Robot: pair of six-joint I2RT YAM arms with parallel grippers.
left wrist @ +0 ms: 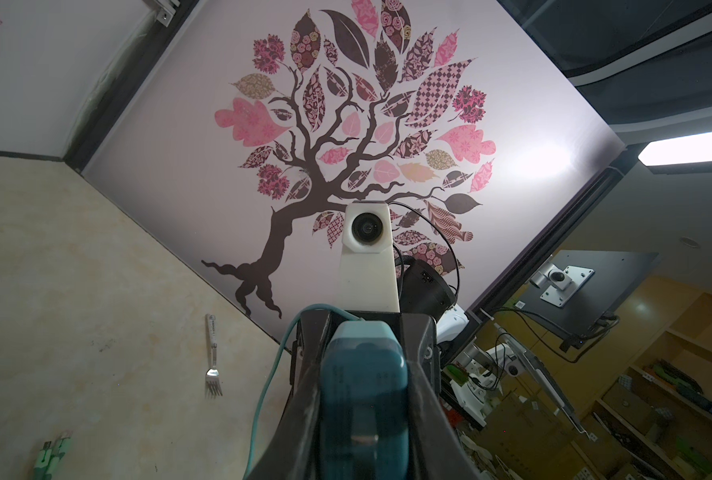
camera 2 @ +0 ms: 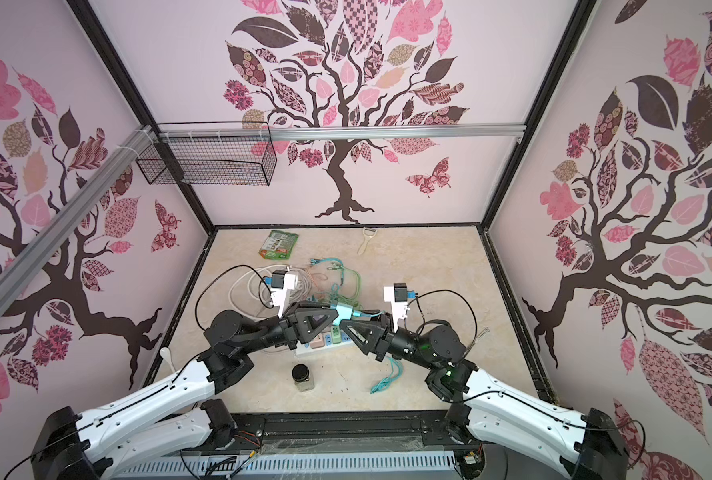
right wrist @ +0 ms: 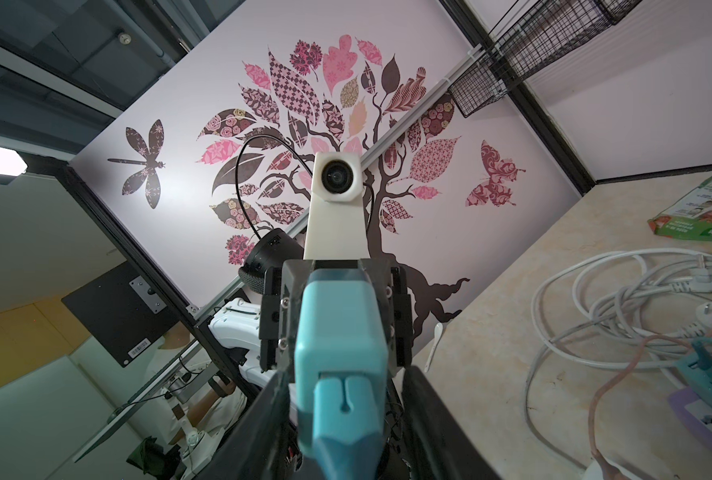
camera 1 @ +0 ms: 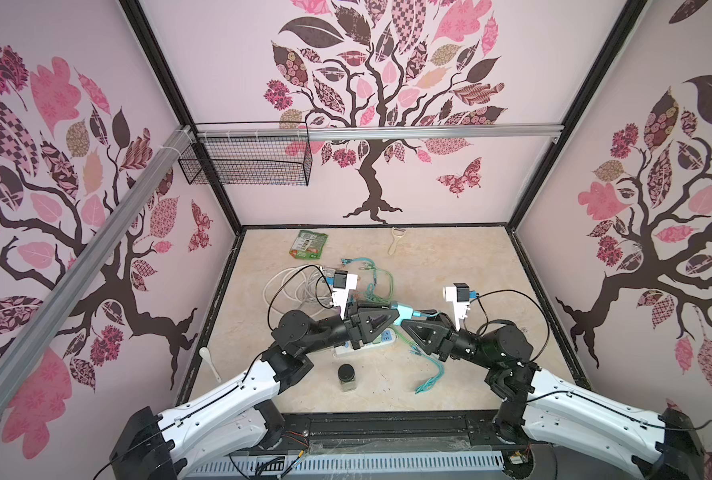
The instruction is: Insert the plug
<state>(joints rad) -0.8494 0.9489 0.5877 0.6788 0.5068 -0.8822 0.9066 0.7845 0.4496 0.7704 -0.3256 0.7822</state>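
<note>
Teal plug (camera 1: 404,311) – held aloft above the power strip (camera 2: 325,343) on the surface (camera 1: 450,270), pinched by the left gripper (left wrist: 364,374), its cable end flanked by the right gripper (right wrist: 342,374) (grip there impossible to tell).

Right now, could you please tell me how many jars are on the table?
1. The black-lidded jar stands upright near the front edge of the table, between the left arm and the right arm. The arms cover part of the table, so another may be hidden.
</note>
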